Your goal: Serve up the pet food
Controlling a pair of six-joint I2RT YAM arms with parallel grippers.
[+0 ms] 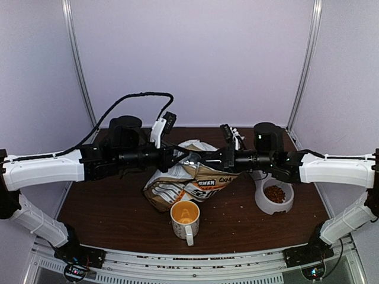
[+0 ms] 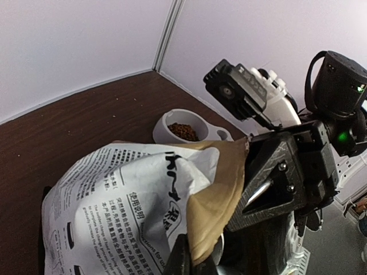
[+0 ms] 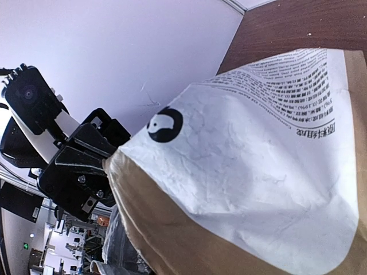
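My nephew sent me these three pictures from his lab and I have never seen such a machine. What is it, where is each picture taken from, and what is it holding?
These are two robot arms bolted to a brown table. The wide picture comes from a camera above and behind them; the other two come from cameras on each wrist. Both the left gripper and the right gripper pinch the top of a pet food bag between them. In front stands a white mug with an orange inside. To the right sits a white bowl already holding kibble.

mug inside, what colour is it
Orange inside, white outside; the mug shows best in the top external view.
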